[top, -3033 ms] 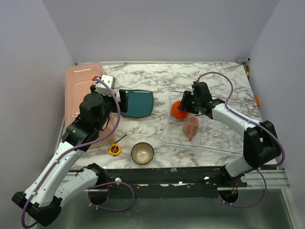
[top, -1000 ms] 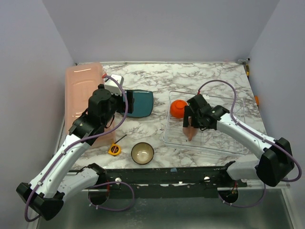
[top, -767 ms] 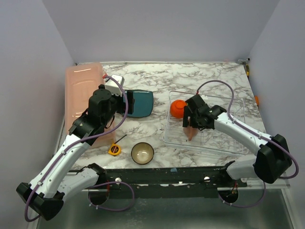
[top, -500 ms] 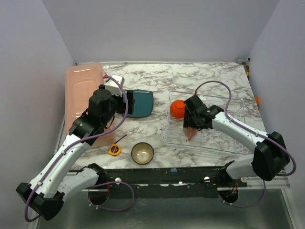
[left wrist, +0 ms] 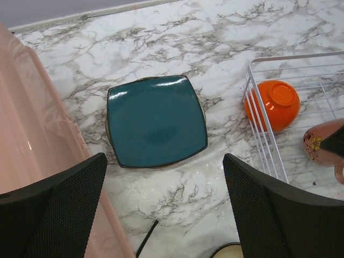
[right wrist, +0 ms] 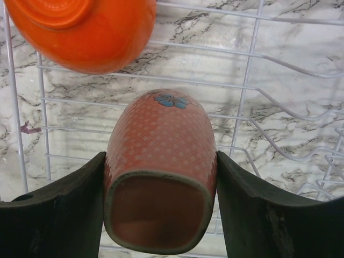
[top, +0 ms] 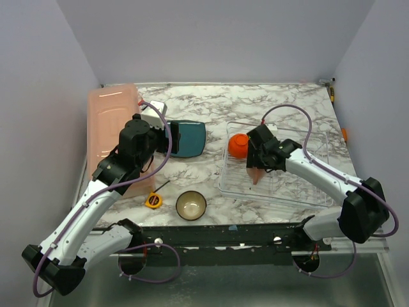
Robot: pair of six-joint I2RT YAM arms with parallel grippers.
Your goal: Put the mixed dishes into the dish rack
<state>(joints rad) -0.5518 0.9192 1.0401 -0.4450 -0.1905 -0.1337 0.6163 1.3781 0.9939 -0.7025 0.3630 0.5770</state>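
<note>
The teal plate [top: 190, 139] lies flat on the marble, also in the left wrist view [left wrist: 156, 121]. My left gripper [top: 167, 137] hovers above its near edge, open and empty [left wrist: 164, 209]. The orange bowl [top: 238, 145] rests upturned in the far-left corner of the dish rack [top: 307, 192]. My right gripper [top: 259, 160] is shut on the pinkish mug [right wrist: 161, 156], which lies on the wire grid [right wrist: 244, 91] beside the orange bowl [right wrist: 86, 27], mouth towards the camera. The brown bowl [top: 191, 204] stands near the front edge.
The salmon-pink tub [top: 108, 121] runs along the left side, close to my left arm [left wrist: 27, 134]. A yellow tape measure [top: 153, 200] lies left of the brown bowl. The rack's left wall [left wrist: 258, 129] stands between plate and orange bowl.
The right gripper left the orange bowl, moved across to the mug and closed on its sides. The left gripper sank a little over the plate, then stayed still.
</note>
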